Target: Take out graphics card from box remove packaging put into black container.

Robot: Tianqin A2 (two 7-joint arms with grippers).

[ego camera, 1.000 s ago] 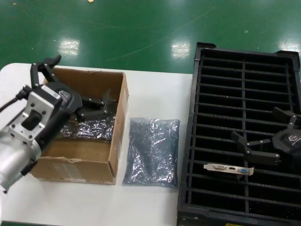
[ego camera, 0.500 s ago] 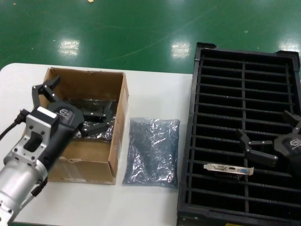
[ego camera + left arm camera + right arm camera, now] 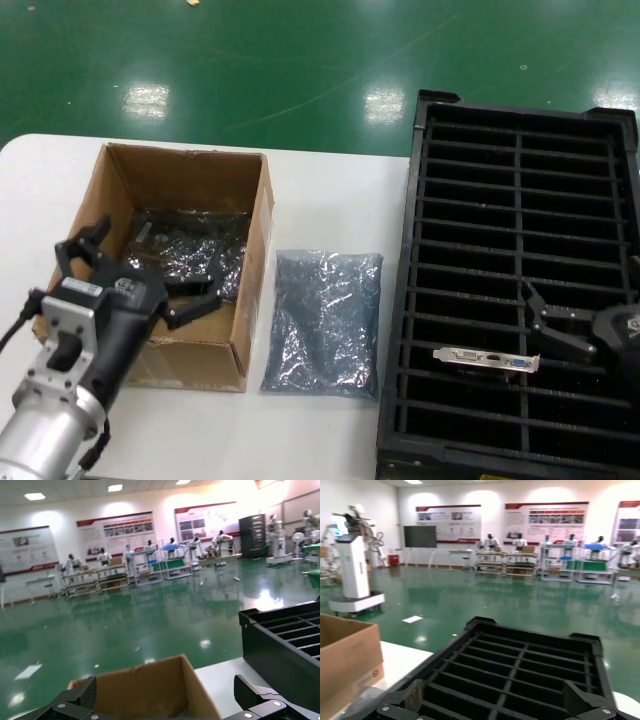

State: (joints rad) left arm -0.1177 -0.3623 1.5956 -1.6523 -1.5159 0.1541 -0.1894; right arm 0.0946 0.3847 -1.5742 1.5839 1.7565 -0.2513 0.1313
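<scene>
We judge one cycle done: a thin dark graphics card with a silver bracket [image 3: 486, 358] stands in a lower-left slot of the big black slotted plastic container [image 3: 420, 300], and a crinkly grey anti-static bag [image 3: 325, 320] lies at centre frame. More bagged items sit in the brown cardboard box [image 3: 256, 250] at left. Our left gripper [image 3: 140, 275] hangs over the box's near end, fingers spread and empty; our right gripper [image 3: 585, 335], also spread, is near the card, holding nothing.
</scene>
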